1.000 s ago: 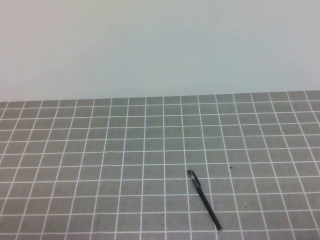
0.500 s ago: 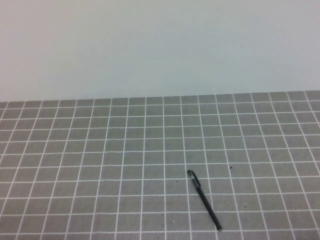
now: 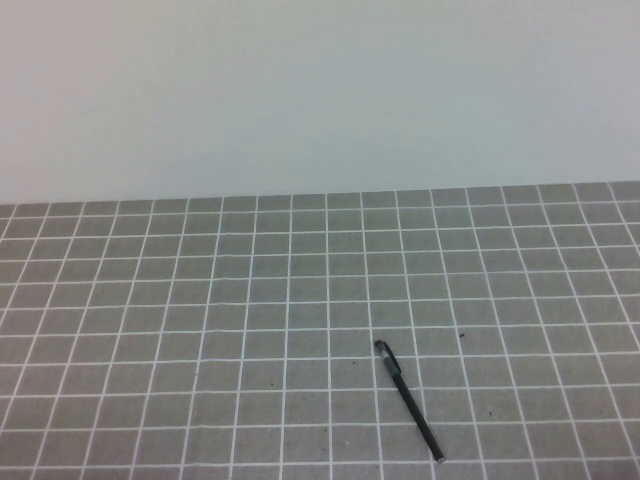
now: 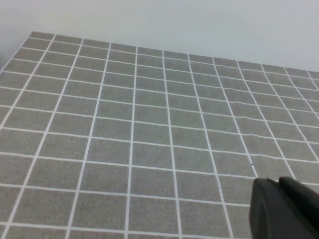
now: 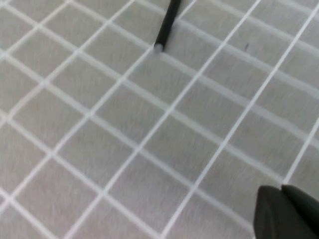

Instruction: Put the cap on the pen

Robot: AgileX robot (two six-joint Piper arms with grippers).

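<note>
The pen [image 3: 412, 408] is a thin black stick lying flat on the grid mat at the front, right of the middle. Its pale tip [image 3: 440, 459] points toward the front edge. A short black clipped piece [image 3: 386, 352] lies in line with the pen's far end, touching it. The right wrist view shows the pen's pale end [image 5: 158, 48] and part of its shaft. My right gripper [image 5: 280, 188] is shut and empty, some squares away from that end. My left gripper [image 4: 278, 180] is shut and empty over bare mat. Neither gripper shows in the high view.
The grey mat with white grid lines [image 3: 200, 300] covers the table up to a plain pale wall [image 3: 320, 90] at the back. A small dark speck [image 3: 461, 335] lies on the mat right of the pen.
</note>
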